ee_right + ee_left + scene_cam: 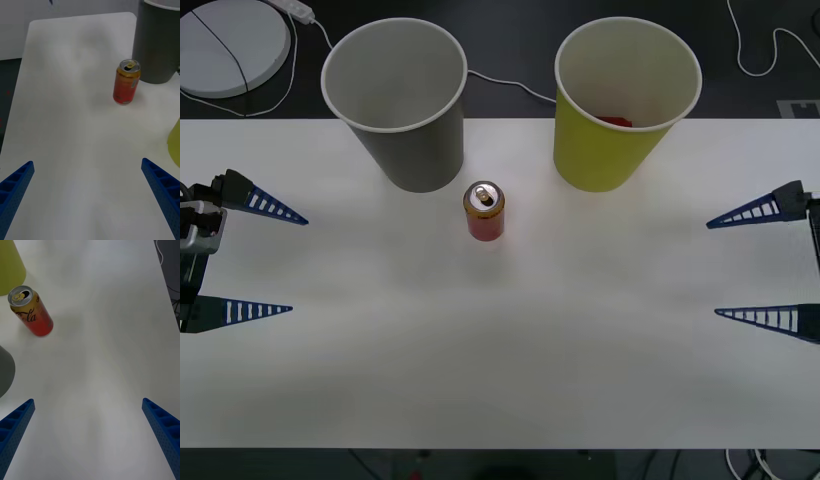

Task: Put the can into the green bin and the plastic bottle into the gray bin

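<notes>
While your left arm waits at the table's left edge and your right arm moves at the right edge, you have the can (pixel 484 211) standing upright on the white table (pixel 500 350), just in front of the gap between the two bins and touching neither. Its silver top faces up with the opening showing, and from the left wrist camera you can see the can (pixel 30 311) with dark lettering on its red side. You will find the gray bin (pixel 397 105) behind the can toward your robot's left, and the green bin (pixel 620 105) behind it toward the right; both stand upright near the table's far edge. Look inside the green bin and you can make out something red (pixel 615 121) low against its wall; what it is cannot be told. Your left gripper (pixel 245 258) sits at the left edge of the table with its blue fingers spread wide and nothing between them. Your right gripper (pixel 760 265) is at the right edge, its fingers likewise wide apart and holding nothing. Both are well apart from the can. Beyond the table a white round disc (pixel 230 45) lies on the dark floor with a white cable (pixel 510 85) trailing nearby.
</notes>
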### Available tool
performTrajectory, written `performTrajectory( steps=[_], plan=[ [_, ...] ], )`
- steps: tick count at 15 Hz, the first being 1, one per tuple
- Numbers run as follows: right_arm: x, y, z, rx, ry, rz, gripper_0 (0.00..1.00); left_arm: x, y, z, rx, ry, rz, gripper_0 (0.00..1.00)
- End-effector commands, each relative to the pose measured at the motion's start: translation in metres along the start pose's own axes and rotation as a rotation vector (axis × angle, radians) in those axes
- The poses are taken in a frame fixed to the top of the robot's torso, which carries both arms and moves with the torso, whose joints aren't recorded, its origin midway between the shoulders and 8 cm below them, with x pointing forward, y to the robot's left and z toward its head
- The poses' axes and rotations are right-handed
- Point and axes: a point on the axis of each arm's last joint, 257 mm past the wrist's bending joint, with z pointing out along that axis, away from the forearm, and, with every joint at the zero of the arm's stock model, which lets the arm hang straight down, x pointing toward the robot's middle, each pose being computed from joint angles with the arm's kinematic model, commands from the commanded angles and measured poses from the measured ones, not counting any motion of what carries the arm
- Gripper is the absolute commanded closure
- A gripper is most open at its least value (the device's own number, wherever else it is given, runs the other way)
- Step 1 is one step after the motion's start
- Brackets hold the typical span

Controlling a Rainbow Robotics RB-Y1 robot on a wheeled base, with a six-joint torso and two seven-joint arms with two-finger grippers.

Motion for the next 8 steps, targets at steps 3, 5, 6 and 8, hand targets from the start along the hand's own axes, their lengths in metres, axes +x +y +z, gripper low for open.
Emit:
performTrajectory(
  steps=[3,5,6,8],
  plan=[
    [0.002,-0.001,0.028,0.053,-0.062,0.025,0.0,0.0,0.0,0.0,0.0,0.0,0.0,0.0],
    [0.005,0.0,0.038,0.072,-0.1,0.053,0.0,0.0,0.0,0.0,0.0,0.0,0.0,0.0],
    [0.006,0.0,0.044,0.084,-0.129,0.073,0.0,0.0,0.0,0.0,0.0,0.0,0.0,0.0],
    [0.008,0.002,0.054,0.101,-0.166,0.095,0.0,0.0,0.0,0.0,0.0,0.0,0.0,0.0]
  ],
)
